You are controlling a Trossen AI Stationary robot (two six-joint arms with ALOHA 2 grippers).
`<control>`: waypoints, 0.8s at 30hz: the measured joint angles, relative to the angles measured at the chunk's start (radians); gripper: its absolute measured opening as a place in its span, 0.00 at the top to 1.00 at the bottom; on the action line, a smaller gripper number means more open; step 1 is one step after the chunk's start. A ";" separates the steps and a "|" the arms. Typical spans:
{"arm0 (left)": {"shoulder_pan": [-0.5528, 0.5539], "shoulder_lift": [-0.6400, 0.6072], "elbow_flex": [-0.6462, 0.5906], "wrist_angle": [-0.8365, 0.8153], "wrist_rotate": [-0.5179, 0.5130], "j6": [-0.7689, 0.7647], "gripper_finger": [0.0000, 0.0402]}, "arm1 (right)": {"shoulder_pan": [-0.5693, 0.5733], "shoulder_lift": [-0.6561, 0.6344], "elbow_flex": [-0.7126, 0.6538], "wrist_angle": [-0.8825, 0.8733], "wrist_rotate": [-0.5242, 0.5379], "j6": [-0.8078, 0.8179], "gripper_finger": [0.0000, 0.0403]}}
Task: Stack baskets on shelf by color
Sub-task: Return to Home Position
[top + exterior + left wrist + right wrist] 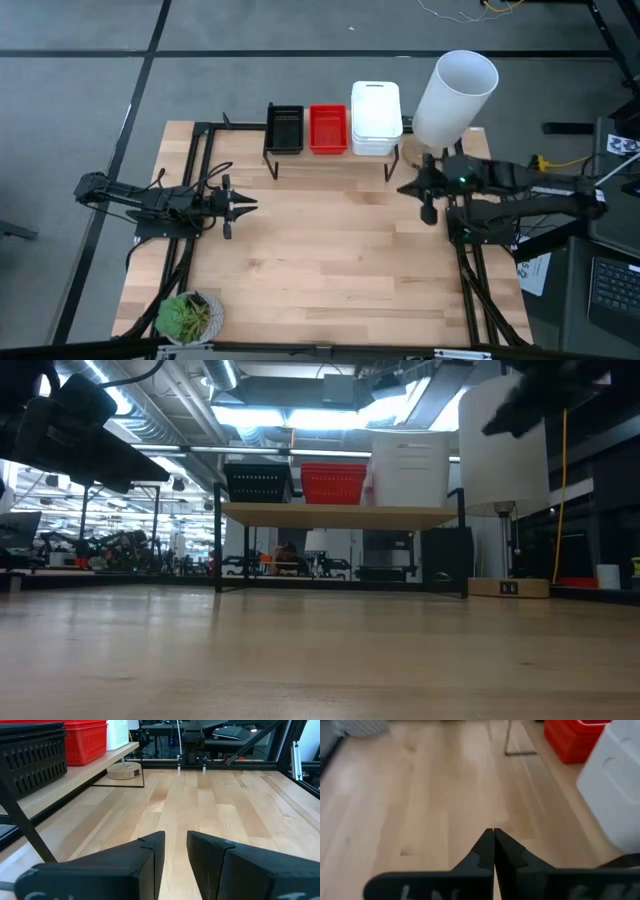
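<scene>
Black baskets (284, 129), red baskets (328, 129) and white baskets (376, 118) sit stacked side by side on the shelf (340, 516) at top centre. The left gripper (250, 204) hovers mid-left, fingers slightly apart; the right gripper (403, 188) hovers mid-right, fingers together.

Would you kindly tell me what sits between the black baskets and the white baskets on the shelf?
The red baskets stand between them, as the high view and low view show.

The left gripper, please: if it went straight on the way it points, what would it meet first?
Probably the right gripper, facing it; only bare tabletop lies between, and the shelf stands off to one side.
</scene>
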 joint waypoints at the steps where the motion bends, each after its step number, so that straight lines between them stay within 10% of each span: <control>1: 0.000 0.000 0.000 0.000 0.000 0.000 0.81 | 0.000 -0.049 -0.051 0.039 -0.012 -0.002 1.00; 7: 0.000 0.000 0.000 0.000 0.000 0.000 0.81 | 0.002 -0.330 -0.284 0.187 -0.033 -0.011 1.00; 14: 0.000 0.000 0.000 0.000 0.000 0.000 0.81 | 0.002 -0.561 -0.500 0.447 -0.142 0.355 1.00; 24: 0.000 0.000 0.000 0.000 0.000 0.000 0.81 | 0.003 -0.712 -0.705 0.584 -0.231 0.140 1.00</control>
